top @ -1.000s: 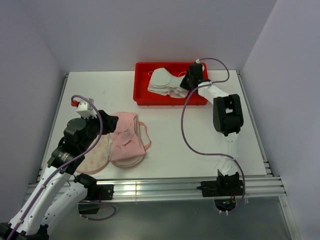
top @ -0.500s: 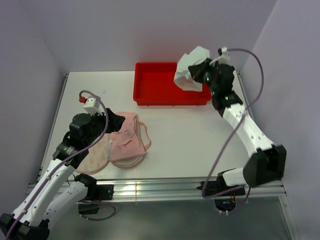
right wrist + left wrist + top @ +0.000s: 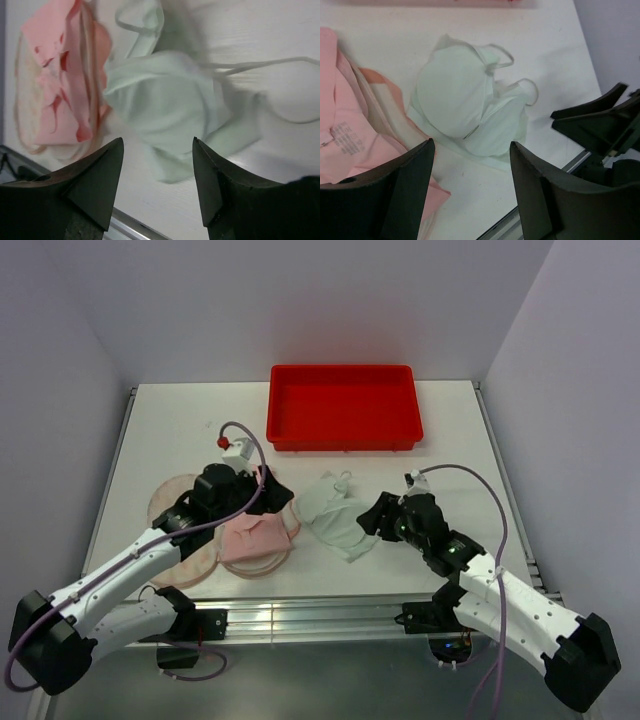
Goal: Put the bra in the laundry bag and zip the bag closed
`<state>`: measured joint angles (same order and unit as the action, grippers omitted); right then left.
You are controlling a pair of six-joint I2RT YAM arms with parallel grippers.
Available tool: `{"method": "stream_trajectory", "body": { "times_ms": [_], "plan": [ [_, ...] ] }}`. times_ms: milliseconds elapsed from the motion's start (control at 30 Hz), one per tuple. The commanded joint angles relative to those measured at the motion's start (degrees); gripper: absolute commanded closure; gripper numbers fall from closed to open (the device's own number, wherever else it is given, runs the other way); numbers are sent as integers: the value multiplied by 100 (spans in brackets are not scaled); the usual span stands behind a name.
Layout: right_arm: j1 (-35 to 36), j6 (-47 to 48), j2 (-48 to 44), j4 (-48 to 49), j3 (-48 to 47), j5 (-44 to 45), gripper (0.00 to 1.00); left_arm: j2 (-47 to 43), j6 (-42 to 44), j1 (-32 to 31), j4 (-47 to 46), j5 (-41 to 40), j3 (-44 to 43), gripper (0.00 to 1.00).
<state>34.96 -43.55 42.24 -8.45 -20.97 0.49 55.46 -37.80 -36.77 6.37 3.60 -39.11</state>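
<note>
One bra (image 3: 335, 515) on the counter (image 3: 450, 440), just right of the laundry bag (image 3: 250, 540), not yet inside
Both spread, empty: left gripper (image 3: 470, 150) and right gripper (image 3: 157, 145); next likely grasp bra, feed into bag mouth

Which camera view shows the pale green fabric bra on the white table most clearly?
The left wrist view: the pale green fabric bra lies whole and clear there, both cups and thin straps visible. The top external view shows it whole but small. The right wrist view is close but blurred.
</note>
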Motion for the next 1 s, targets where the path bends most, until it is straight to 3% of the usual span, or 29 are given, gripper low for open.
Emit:
{"method": "stream_trajectory", "body": {
  "times_ms": [0,67,167,300,467,733,933,967],
  "plan": [
    [28,651,-287,-428,-739,732,34,114,-34,-268,-303,-533,-175,32],
    [-42,1048,54,-482,-1065,813,33,88,-8,-313,-294,-728,-176,32],
    [-226,1760,1606,-290,-1689,295,34,-26,18,-330,-338,-799,-114,32],
    [-305,2244,2698,106,-2339,-197,31,-254,88,-348,-286,-843,-35,32],
    [-604,2307,3946,212,-2999,-506,26,-369,133,-365,-285,-826,132,32],
    [-762,2018,5355,343,-3659,-1586,31,-510,185,-383,-347,-886,299,32],
    [-947,1604,5944,730,-3888,-1860,40,-396,194,-392,-470,-677,299,31],
    [-965,1534,6084,774,-3914,-1842,47,-387,186,-383,-479,-676,299,31]
  ]
}}
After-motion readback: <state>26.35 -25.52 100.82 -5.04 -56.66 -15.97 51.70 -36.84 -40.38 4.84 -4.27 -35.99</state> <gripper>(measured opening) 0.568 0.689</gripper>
